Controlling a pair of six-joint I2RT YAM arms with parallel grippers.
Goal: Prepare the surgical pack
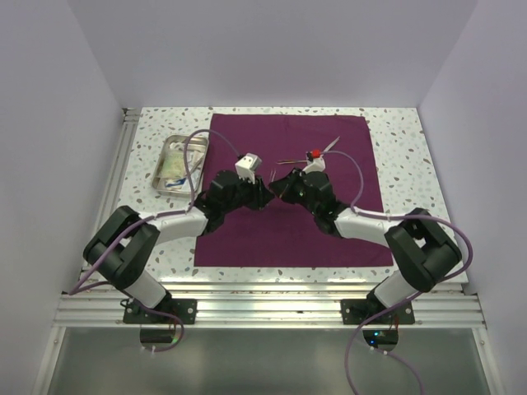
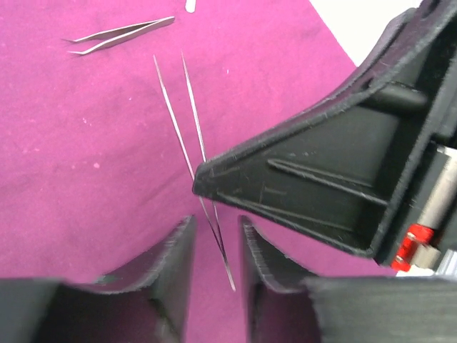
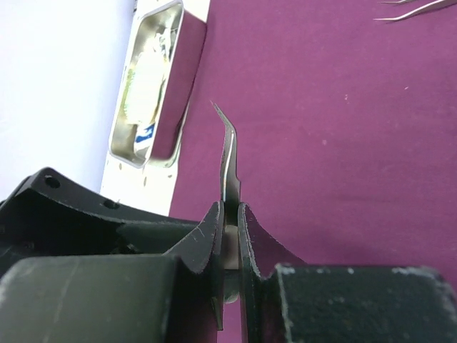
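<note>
Surgical pack (image 1: 288,239): its purple cloth lies spread flat in the middle of the tabletop (image 1: 403,140), and its steel tray (image 1: 162,164) sits just beside the cloth's far left corner with white sachets inside. Both arms meet over the cloth's centre. The right pincer (image 3: 230,214) is pressed together on bent-tipped tweezers (image 3: 228,153). The left pincer (image 2: 216,236) stands spread, a finger on either side of thin tweezers (image 2: 227,266). These are one pair. Another pair of tweezers (image 2: 121,34) lies farther off on the cloth.
</note>
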